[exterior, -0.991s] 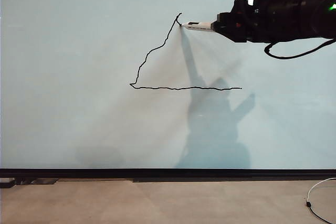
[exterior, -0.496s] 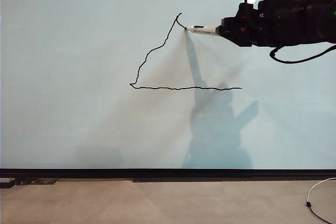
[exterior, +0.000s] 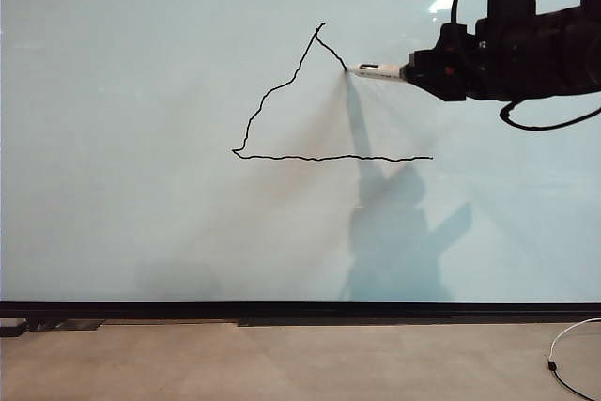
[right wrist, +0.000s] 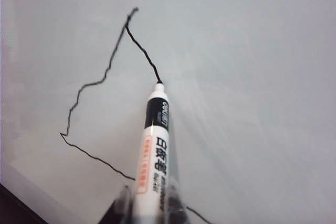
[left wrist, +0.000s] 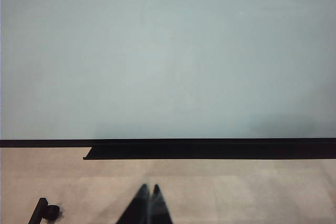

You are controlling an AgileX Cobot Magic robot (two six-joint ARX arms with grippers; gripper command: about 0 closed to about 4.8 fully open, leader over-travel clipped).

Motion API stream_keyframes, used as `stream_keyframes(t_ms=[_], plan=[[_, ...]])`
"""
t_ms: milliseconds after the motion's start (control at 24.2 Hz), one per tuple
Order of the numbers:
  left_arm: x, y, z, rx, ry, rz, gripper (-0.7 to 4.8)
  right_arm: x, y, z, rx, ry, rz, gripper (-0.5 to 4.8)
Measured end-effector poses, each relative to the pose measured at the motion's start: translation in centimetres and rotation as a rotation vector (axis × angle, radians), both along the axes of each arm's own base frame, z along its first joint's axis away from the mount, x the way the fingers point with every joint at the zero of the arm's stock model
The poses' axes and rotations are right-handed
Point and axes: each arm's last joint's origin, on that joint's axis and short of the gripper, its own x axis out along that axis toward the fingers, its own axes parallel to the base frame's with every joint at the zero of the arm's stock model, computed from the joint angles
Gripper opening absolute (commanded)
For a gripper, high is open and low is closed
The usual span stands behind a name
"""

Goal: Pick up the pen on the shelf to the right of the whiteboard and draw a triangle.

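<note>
The pen [right wrist: 153, 150] carries dark print and an orange strip on its white barrel; the characters are too small to read. The right gripper [exterior: 409, 72], at the upper right of the whiteboard [exterior: 141, 91], has its fingers clenched on the pen, whose tip touches the end of the triangle's [exterior: 282, 110] unfinished right side. The left gripper [left wrist: 148, 198], fingers pressed together, sits low over the tabletop [left wrist: 236, 192] near the black rail [left wrist: 210, 143]. A thin cable [exterior: 563, 363] lies at the right. Most of the board is bare.
</note>
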Motion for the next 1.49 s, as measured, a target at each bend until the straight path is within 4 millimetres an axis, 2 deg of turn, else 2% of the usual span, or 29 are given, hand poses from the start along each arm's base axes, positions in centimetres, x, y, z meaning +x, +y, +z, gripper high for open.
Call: stream_keyframes(t_ms=[1487], plan=[[0.0,0.0,0.0,0.000,0.000,0.000,-0.05,-1.7,-2.4,-2.9,-0.012,0.094,-0.096,-0.05]])
